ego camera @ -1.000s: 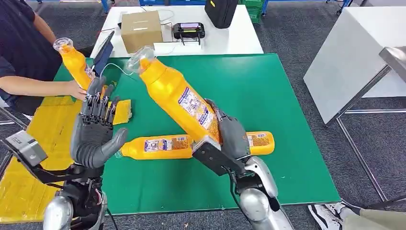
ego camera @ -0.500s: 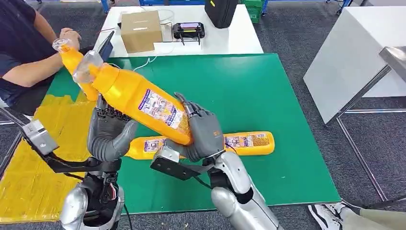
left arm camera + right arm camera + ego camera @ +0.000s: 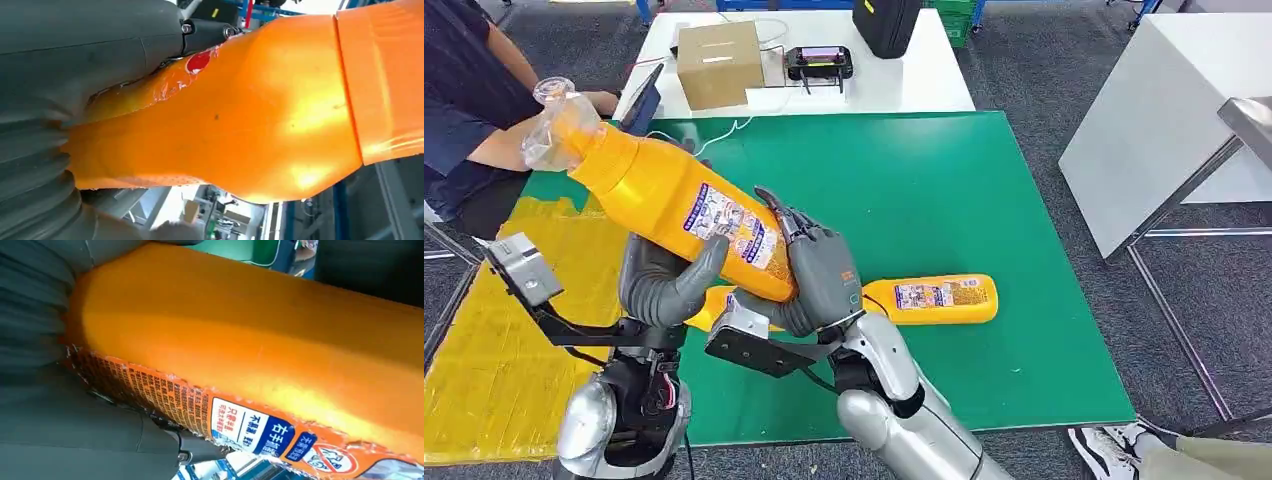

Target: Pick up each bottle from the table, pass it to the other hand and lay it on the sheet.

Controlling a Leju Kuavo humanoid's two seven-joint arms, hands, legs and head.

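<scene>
Gripping the lower body of a tilted orange bottle, the right hand has its fingers wrapped round the base end. The left hand cups the same bottle from beneath, thumb pressed to its side. The bottle hangs above the green table, cap toward a person. A second bottle lies on the table, right of the right hand. A yellow sheet lies left of the table.
</scene>
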